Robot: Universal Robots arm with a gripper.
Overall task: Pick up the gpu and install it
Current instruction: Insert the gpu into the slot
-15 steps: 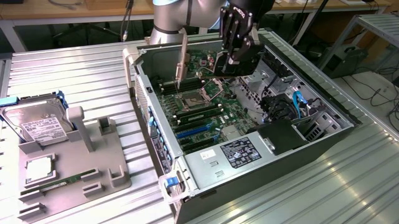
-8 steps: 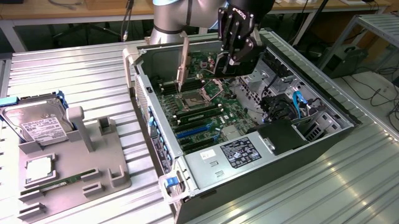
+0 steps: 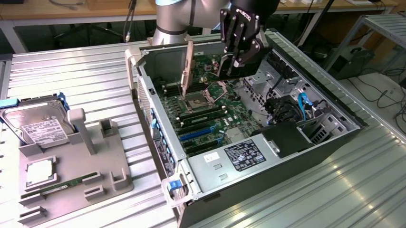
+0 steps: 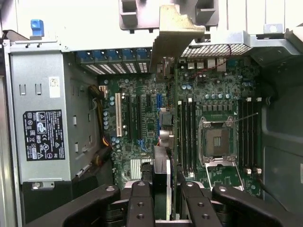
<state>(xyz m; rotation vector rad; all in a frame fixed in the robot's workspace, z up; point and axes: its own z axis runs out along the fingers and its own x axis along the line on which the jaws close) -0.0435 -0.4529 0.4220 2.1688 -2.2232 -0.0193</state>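
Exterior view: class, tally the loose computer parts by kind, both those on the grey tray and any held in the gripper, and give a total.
Hard drive: 1
Processor chip: 1
RAM stick: 1
gpu, clamped in the gripper over the open case: 1
Total: 4

Hard drive [image 3: 39,124], CPU [image 3: 39,172], RAM stick [image 3: 60,186] on grey holder [image 3: 104,164].

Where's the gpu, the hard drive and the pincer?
gpu [image 3: 187,66], exterior view, on its long metal bracket.
hard drive [image 3: 43,129], exterior view, on its white label.
pincer [image 4: 164,188], wrist view, midway between its fingertips, shut on the gpu.
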